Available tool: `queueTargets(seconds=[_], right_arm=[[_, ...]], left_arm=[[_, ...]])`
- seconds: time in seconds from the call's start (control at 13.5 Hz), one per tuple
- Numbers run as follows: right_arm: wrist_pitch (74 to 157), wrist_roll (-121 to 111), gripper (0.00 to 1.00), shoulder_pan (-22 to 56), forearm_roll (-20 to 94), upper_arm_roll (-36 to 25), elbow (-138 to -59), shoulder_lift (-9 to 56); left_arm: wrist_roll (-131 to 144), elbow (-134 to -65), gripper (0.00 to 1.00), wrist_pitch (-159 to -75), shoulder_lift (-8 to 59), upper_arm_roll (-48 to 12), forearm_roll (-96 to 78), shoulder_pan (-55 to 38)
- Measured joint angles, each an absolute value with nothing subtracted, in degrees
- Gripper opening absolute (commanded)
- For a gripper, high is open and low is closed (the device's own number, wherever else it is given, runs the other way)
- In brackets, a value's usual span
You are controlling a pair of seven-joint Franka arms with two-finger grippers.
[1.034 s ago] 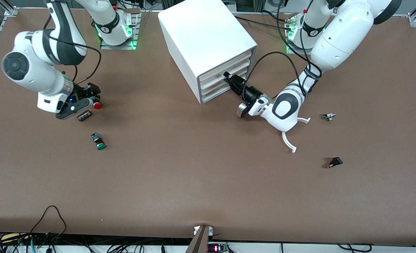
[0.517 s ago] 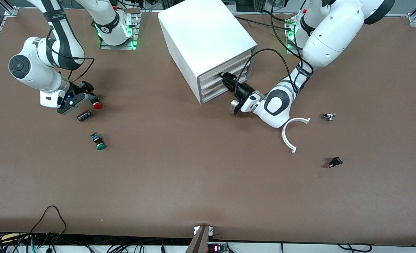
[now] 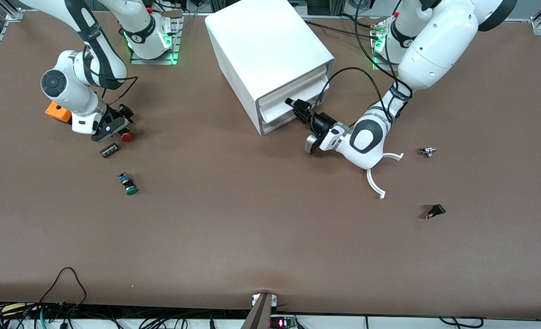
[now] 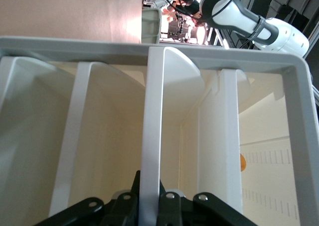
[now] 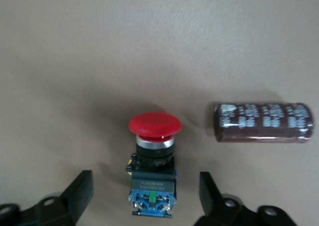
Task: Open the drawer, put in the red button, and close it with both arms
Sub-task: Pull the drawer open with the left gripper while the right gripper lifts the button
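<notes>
With the left gripper (image 3: 298, 108) clamped on the drawer (image 3: 279, 108) front lip, we should pull straight out — while the right gripper (image 5: 144, 196), fingers wide, straddles the red button (image 5: 154, 161) on the tabletop (image 3: 252, 219) — lower squarely before closing.

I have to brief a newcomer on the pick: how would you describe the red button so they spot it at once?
Start at the white cabinet, then look toward the right arm's end of the table, where the right gripper hangs open. The red button lies between its fingers: a red cap on a black-and-blue body, unlike the dark cylinder beside it or the green-capped button.
</notes>
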State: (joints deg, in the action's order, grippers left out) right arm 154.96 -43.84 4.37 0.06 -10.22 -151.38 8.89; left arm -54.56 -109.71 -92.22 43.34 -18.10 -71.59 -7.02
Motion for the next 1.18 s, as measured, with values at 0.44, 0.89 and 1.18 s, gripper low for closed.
queueTargets(seconds=[0.44,0.89,1.18], right_arm=[[155.22,-43.84,0.02,4.35,0.06,-10.34,-151.38,9.53],[149.61,-42.43,0.0,4.38,0.26,-10.04,-147.83,7.05],[129.94,-37.53,0.0,4.71,5.79,-4.97,-130.94,4.7]], left_arm=[[-54.39,-110.08,0.02,-94.79,43.28,-17.87,-75.84,-3.84],[-54.39,-110.76,0.02,-97.49,42.74,-18.03,-77.75,-0.25],[-54.39,-110.76,0.87,-100.16,41.91,-18.26,-78.73,1.61]])
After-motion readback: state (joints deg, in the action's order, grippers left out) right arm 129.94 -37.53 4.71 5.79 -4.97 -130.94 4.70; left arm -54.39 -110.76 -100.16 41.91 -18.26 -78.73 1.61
